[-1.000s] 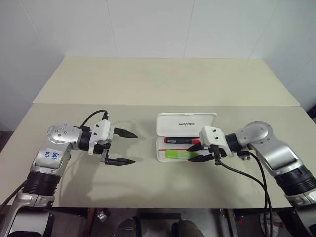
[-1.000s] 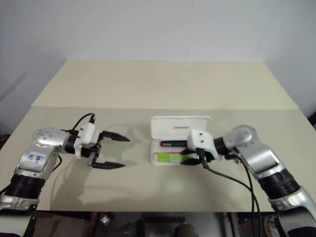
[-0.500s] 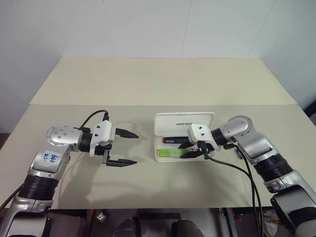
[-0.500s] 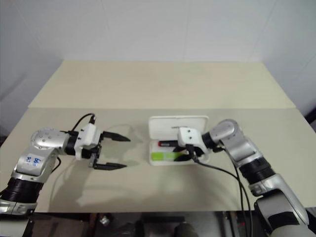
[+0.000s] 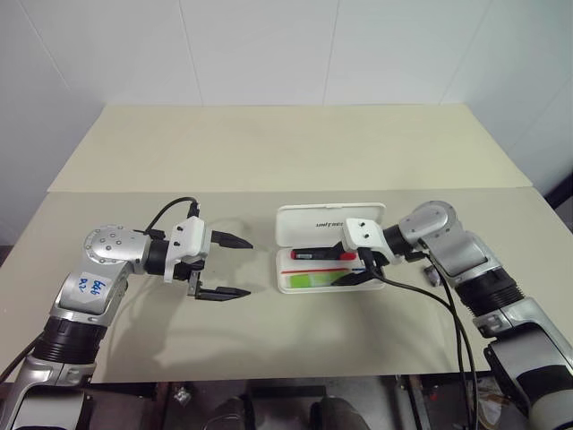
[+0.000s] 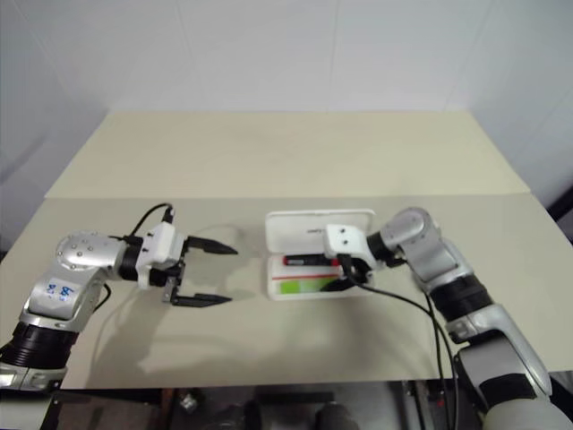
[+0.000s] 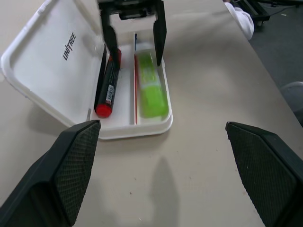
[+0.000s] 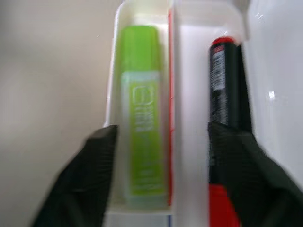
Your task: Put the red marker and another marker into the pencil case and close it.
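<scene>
Now the flat white hard-plastic pencil case lies open on the beige counter, its lid tipped back. Inside, the slim black red marker and the thick lime-green highlighter lie in separate compartments. The right tool stands wide over both, gripping nothing; the left tool hovers wide apart beside the case, empty.

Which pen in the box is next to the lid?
The red marker. It lies in the slot of the pencil case beside the open lid; the green highlighter lies in the other slot, farther from it.
</scene>
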